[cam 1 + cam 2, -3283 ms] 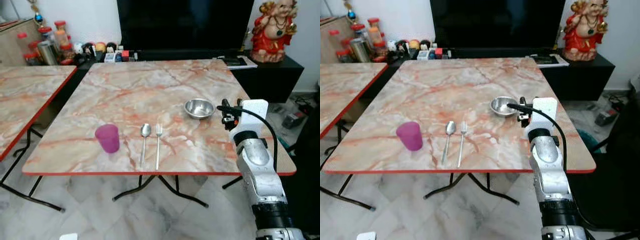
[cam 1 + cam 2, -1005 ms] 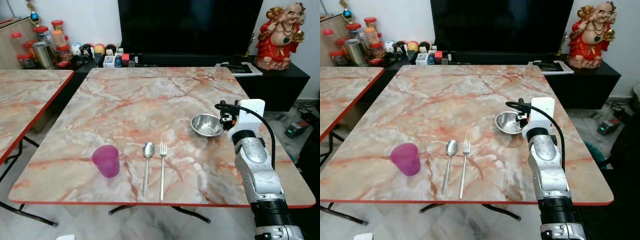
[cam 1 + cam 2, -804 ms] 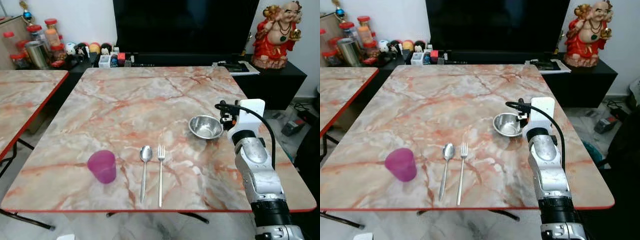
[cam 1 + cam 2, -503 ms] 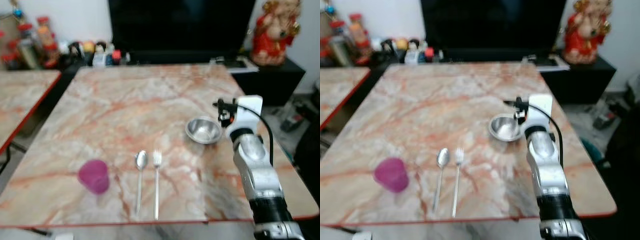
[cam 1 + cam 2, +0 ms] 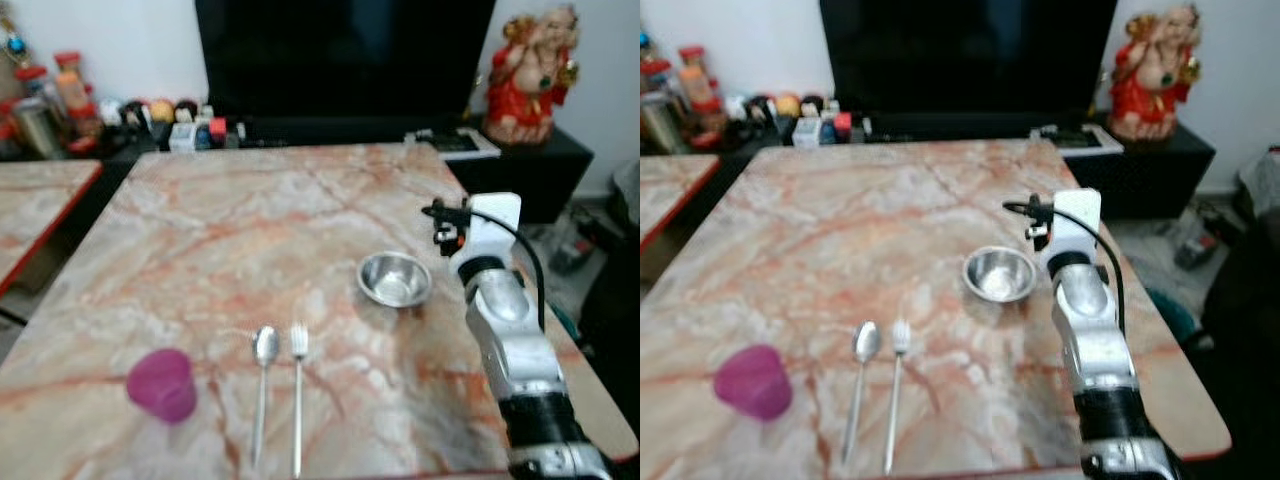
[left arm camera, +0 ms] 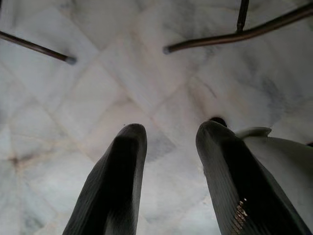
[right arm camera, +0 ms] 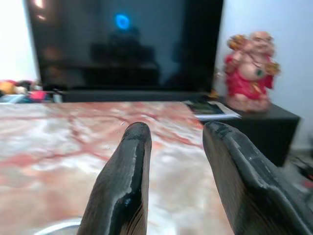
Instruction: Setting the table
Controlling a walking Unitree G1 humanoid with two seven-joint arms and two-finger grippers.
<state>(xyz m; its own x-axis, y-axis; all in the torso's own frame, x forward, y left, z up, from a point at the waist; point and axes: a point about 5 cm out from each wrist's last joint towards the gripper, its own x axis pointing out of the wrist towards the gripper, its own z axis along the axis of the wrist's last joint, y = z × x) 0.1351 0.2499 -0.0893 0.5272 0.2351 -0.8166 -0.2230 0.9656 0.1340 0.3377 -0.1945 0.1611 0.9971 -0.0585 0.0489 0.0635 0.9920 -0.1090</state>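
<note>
**Right end effector raised beside the bowl**

The right end effector [image 7: 171, 171] hovers above the table [image 5: 250, 220], fingers spread with nothing between them, aimed toward the far edge and the dark television [image 5: 345, 55]. The steel bowl [image 5: 394, 278] sits just to its left, near the table's right edge. Broad bare marble lies beyond the bowl toward the far edge. Near the front edge, spoon [image 5: 263, 385] and fork [image 5: 298, 392] lie side by side, long axes running front to back, heads pointing away from the robot. The pink cup [image 5: 160, 384] stands upright left of them. The left end effector [image 6: 166, 181] hangs over the floor tiles (fingers apart, empty).
</note>
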